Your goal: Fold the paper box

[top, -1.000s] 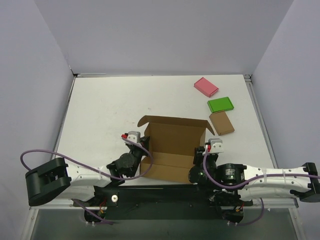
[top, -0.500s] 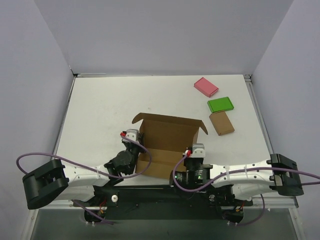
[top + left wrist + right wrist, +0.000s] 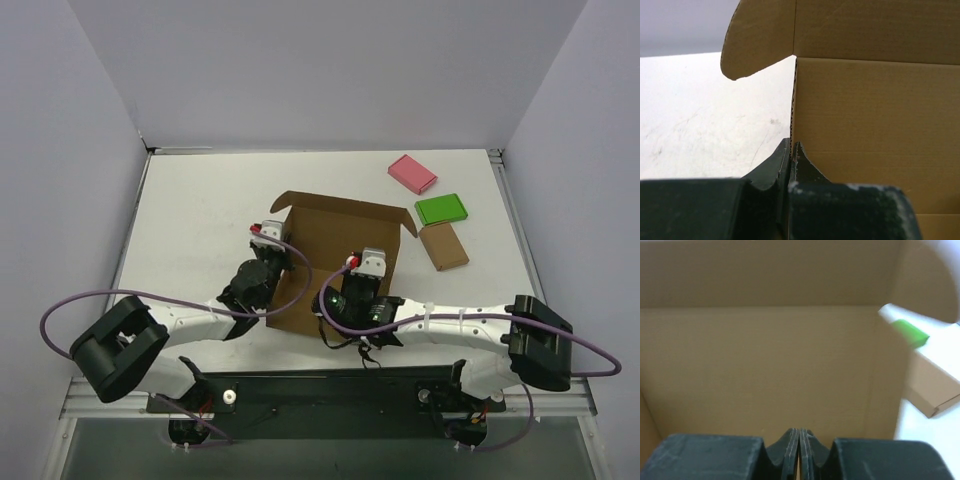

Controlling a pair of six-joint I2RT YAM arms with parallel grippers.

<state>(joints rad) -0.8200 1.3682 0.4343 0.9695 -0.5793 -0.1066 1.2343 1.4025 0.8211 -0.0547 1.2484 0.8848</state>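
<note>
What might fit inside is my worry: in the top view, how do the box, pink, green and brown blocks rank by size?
1. box, by far the largest.
2. brown block.
3. green block and pink block: too alike to rank.

- The table [image 3: 200,220] has a white top, lightly scuffed and smudged (the marks show best in the left wrist view).
- A plain, pale lavender-grey back wall [image 3: 330,70] rises from the table's far edge.
- A matching left wall [image 3: 60,200] and right wall [image 3: 590,170] stand along the table's two sides, closing it in.
- A thin metal rim [image 3: 320,151] runs along the table's far edge.
- Soft, even light falls over the table, leaving only faint shadows.
- Beyond the table's near edge lies a darker grey surface [image 3: 330,455]; floor or shelf, I cannot tell.
</note>
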